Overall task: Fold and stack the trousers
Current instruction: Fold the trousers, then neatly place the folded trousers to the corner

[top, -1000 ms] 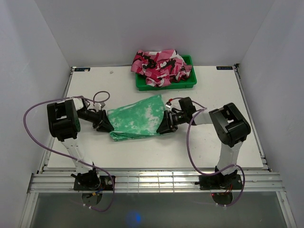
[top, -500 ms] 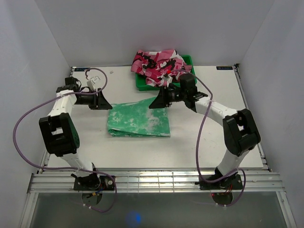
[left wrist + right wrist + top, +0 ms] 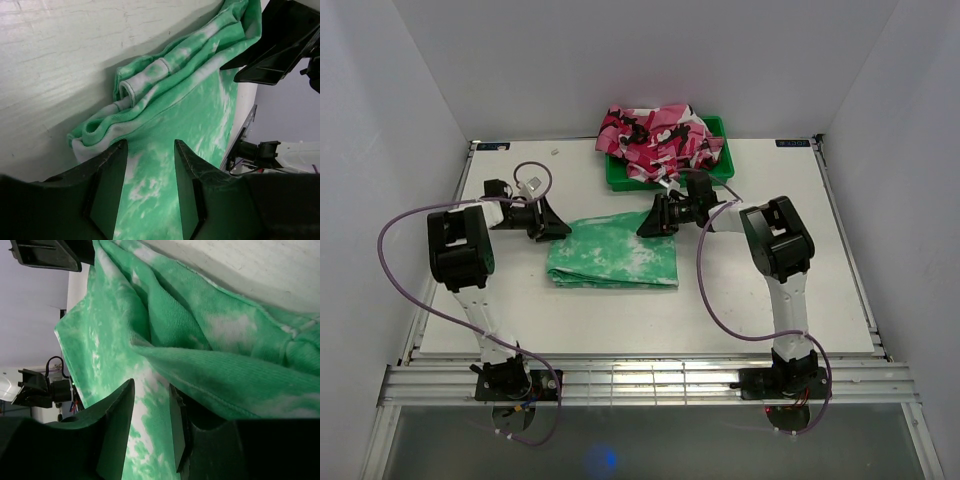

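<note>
Heaped green bin (image 3: 716, 178) stands behind the trousers (image 3: 612, 254).

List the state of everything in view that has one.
trousers: folded into a flat rectangle, lying on the table.
left gripper: fingers open over the trousers' far-left corner.
right gripper: fingers apart at the far-right corner; grip on cloth unclear.
green bin: filled past its rim.
pink camo clothes: heaped unfolded in the green bin.
</note>
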You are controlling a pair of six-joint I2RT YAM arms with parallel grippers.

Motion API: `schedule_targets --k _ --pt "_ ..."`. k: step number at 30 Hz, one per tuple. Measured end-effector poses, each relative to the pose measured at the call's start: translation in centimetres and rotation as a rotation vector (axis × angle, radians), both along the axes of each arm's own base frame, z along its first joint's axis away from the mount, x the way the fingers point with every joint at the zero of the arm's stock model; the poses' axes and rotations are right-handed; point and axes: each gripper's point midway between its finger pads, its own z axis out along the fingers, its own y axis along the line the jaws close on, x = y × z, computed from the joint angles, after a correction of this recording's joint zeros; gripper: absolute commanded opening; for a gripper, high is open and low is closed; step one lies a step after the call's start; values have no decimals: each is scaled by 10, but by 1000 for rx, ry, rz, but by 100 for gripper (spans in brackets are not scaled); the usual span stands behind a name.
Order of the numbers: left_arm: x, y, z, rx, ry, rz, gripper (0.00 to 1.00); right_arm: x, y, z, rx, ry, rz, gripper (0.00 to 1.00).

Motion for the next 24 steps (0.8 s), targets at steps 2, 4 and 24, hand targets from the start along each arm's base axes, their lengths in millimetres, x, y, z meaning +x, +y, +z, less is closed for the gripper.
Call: schedule_targets --k 2,4,24 --pt "3 -1 -6 -23 19 8 55 1 0 -1 -3 -8 0 43" --pt "6 0 -4 -27 13 13 57 4 0 0 -3 -19 -4 44" --pt "-98 -11 52 78 -218 -366 46 -107 -24 86 43 -108 155 52"
